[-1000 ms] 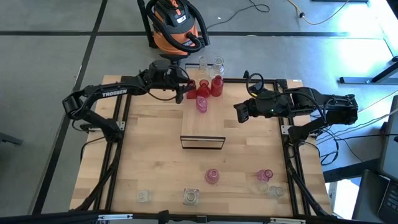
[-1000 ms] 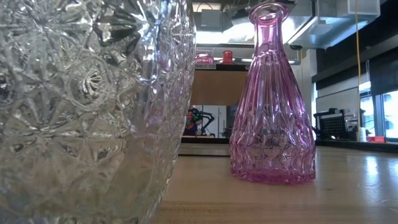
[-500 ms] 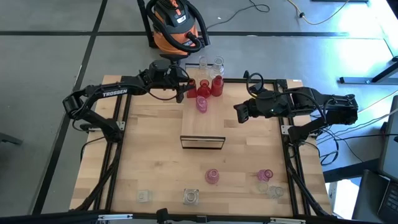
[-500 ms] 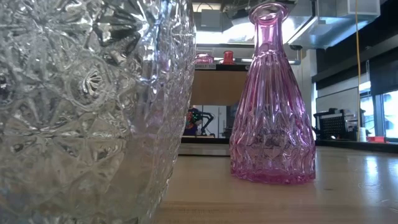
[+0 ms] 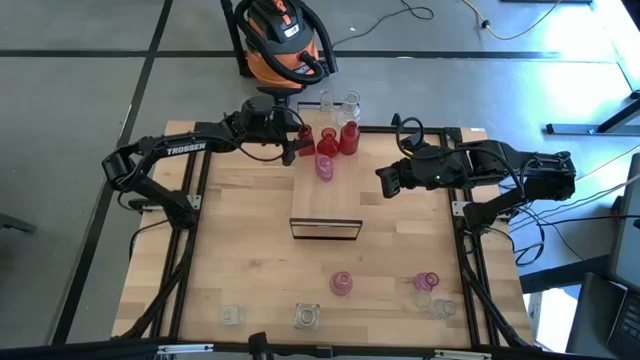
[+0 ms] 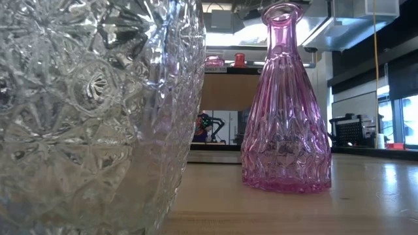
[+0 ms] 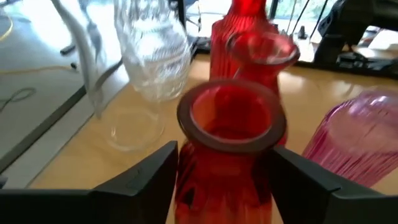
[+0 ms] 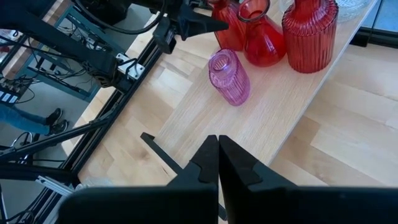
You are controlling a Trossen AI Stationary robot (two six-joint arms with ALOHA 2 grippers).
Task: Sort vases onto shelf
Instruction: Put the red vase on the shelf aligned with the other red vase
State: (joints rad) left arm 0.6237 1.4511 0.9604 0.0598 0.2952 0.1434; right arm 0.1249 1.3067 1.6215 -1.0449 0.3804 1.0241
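Red vase [image 7: 230, 130], shelf's 12 o'clock end: left end effector [image 7: 224, 180] spread around it; careless withdrawal risks toppling neighbours. Right end effector [image 8: 217, 163] pressed together.

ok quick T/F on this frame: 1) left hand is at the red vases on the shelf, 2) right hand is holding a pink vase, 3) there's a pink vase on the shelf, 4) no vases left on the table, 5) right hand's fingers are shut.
1) True. The left hand straddles a red vase on the shelf, its fingers standing apart on either side of it.
2) False. The right hand holds nothing and hangs over the table beside the shelf.
3) True. A pink vase stands on the shelf, just in front of the red ones.
4) False. Pink and clear vases remain at the table's near edge, such as one pink vase.
5) True.
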